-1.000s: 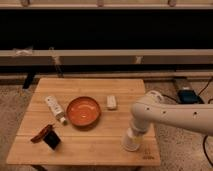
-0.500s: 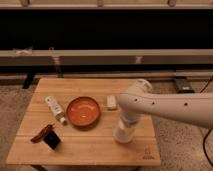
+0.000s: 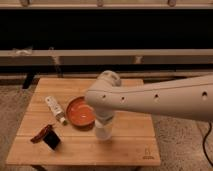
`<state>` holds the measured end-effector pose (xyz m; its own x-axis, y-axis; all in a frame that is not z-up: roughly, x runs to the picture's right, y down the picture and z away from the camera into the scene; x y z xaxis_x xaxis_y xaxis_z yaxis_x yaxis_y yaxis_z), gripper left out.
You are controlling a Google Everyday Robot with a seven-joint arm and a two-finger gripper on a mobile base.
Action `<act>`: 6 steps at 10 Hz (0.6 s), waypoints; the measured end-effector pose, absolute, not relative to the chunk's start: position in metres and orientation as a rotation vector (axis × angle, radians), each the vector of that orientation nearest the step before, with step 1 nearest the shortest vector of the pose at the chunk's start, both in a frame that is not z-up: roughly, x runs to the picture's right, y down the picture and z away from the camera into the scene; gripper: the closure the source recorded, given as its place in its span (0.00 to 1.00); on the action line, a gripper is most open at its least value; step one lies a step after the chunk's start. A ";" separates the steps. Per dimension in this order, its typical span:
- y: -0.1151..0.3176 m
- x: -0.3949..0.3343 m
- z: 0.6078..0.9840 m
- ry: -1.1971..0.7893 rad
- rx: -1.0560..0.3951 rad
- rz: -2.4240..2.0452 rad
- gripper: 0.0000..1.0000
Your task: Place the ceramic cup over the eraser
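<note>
The arm [image 3: 165,100] is the biggest thing in view. It reaches in from 3 o'clock across the wooden table [image 3: 130,142], and its bulky elbow bends down over the middle of the top. That posture suits carrying something low across the surface.

The orange bowl [image 3: 79,111] sits just left of the table's centre and partly under the arm. It has no part in the task, but it lies close to the path toward the target. The white bottle [image 3: 55,109] lies on its side at the bowl's 9 o'clock, well apart from the working end.

The gripper [image 3: 103,124] hangs at the bowl's 4 o'clock, pointing straight down. The pale tapered shape right beneath it looks like the ceramic cup [image 3: 103,133], low over the table or resting on it. The gripper is clamped on the cup, though the wrist hides the contact. I cannot tell whether the cup's mouth faces down.

A flat red-brown piece [image 3: 40,133] lies near the table's 8 o'clock corner. The eraser [image 3: 51,140], a small black block, sits just beside it at its 4 o'clock, uncovered. It lies at the cup's 9 o'clock, with open board between them. By my judgement the cup must travel left and come down mouth-first over the block.
</note>
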<state>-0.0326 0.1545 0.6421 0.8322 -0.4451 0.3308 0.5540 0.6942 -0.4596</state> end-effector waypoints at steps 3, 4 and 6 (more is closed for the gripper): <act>0.151 -0.094 0.621 -0.270 -0.552 -0.735 1.00; 0.149 -0.116 0.614 -0.300 -0.547 -0.796 1.00; 0.142 -0.148 0.606 -0.344 -0.535 -0.874 1.00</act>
